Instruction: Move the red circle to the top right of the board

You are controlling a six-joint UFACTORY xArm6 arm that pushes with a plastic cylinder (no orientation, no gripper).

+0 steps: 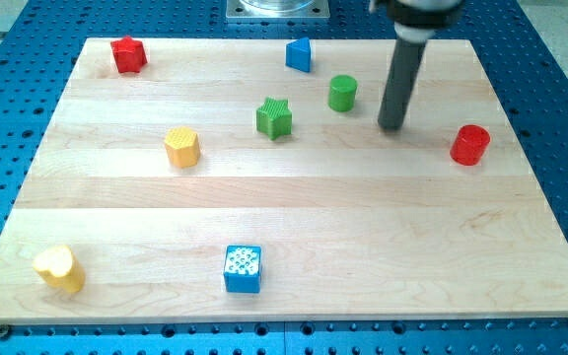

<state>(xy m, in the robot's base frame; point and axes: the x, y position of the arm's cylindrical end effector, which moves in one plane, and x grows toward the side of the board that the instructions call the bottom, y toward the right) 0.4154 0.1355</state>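
1. You have no pincer to read here: the arm ends in a straight dark rod, so wide or narrow does not apply, and it holds nothing
2. My tip (392,126) rests on the counter (294,217) in the upper right part of the board
3. The red circle (470,145) stands to the view's right of my tip and slightly lower, apart from it, near the board's right edge
4. The green circle (342,93) sits just to the view's left of the rod, a little higher than my tip
5. The green star (274,117) lies further left, and the blue triangular block (299,54) is near the top edge
6. You will find the red star (128,54) at the top left, the yellow hexagon (181,147) left of centre
7. The yellow heart (59,268) sits at the bottom left, the blue cube (243,268) near the bottom edge
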